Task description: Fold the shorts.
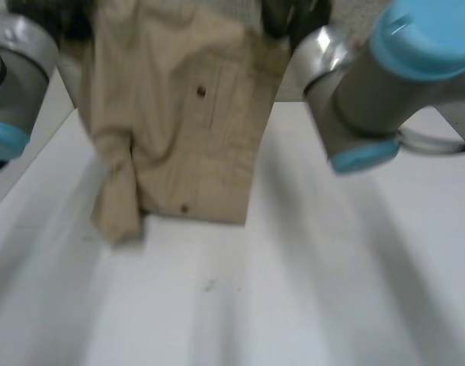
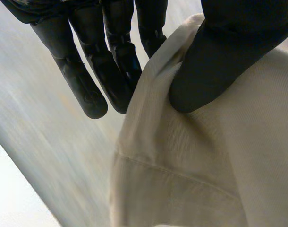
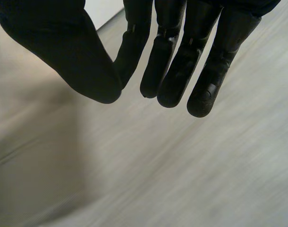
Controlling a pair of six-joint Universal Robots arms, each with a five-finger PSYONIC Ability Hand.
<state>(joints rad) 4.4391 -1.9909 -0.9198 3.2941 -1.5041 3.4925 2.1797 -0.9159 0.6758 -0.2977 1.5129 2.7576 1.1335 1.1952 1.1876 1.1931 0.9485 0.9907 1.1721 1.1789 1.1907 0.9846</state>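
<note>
Spreading step: shorts [image 1: 179,114] held up over the table [image 1: 331,290], left hand [image 2: 229,56] pinching their edge, right hand [image 3: 63,52] grip indiscernible; next, likely laying them flat to fold

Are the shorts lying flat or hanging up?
Hanging up. The shorts drape downward above the table, one part bunched, and the left hand pinches their edge between thumb and fingers.

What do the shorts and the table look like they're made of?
Shorts: beige woven cloth, likely cotton twill, matte; fine diagonal ribs and a stitched seam show in the left wrist view. Table: white, smooth and hard-looking, perhaps laminate; the plain surface leaves it open.
</note>
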